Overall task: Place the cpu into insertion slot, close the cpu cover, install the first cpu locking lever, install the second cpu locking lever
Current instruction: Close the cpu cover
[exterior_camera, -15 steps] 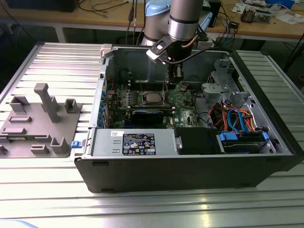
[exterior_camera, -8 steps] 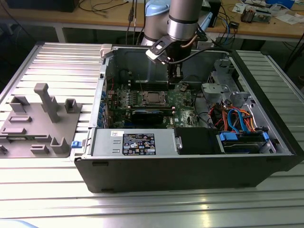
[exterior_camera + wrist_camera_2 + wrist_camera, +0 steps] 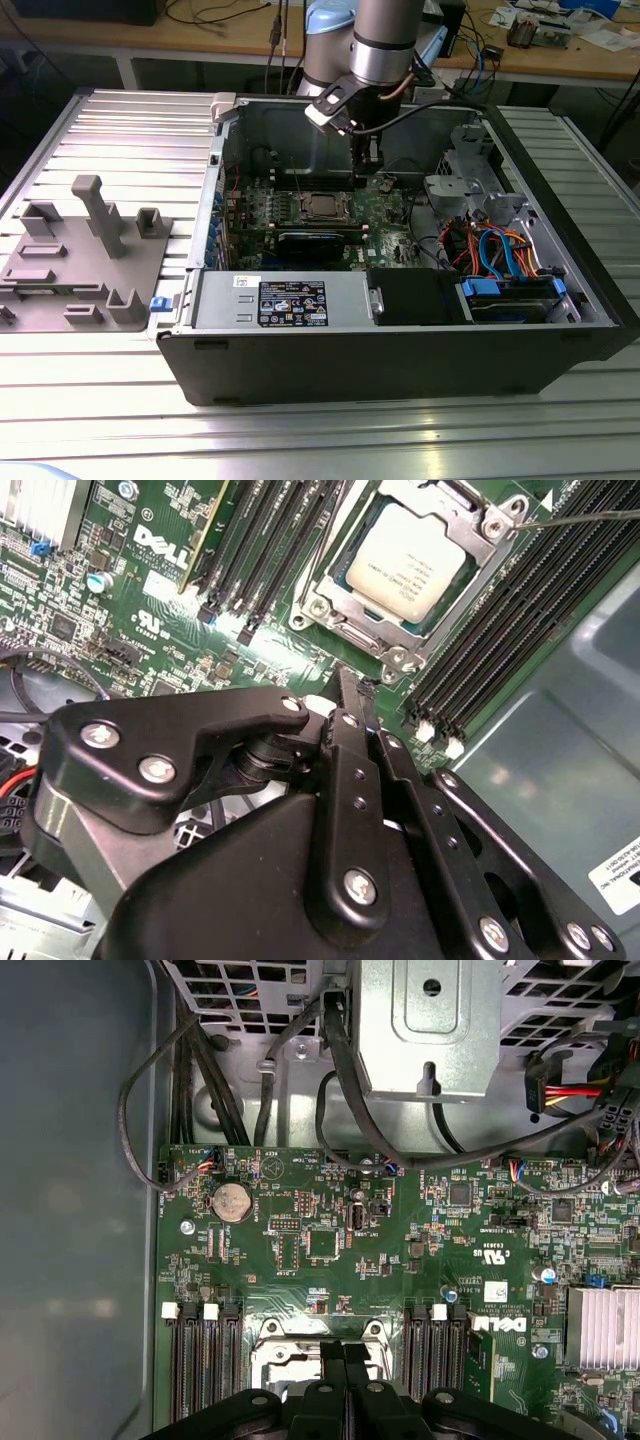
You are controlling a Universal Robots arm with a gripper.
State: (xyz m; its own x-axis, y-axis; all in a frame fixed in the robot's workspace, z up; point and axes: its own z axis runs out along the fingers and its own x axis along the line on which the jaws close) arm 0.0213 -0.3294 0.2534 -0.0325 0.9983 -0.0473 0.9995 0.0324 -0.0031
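The cpu [image 3: 410, 560] lies flat in the insertion slot [image 3: 320, 207] on the green motherboard, silver face up. The cpu cover [image 3: 455, 610] lies down around it as a silver frame. A thin metal lever rod [image 3: 585, 517] runs away from one corner of the socket. My gripper [image 3: 366, 172] hangs over the board just to the exterior view's right of the socket and touches nothing. In both wrist views its black fingers [image 3: 350, 730] are pressed together with nothing between them. In the first wrist view the gripper [image 3: 346, 1355] covers part of the socket frame [image 3: 270, 1345].
The open computer case has tall metal walls [image 3: 300, 120] around the board. Black memory slots [image 3: 510, 610] flank the socket on both sides. Cables and a drive cage [image 3: 500, 240] fill the exterior view's right. A grey fixture block [image 3: 90, 250] stands outside on the ribbed table.
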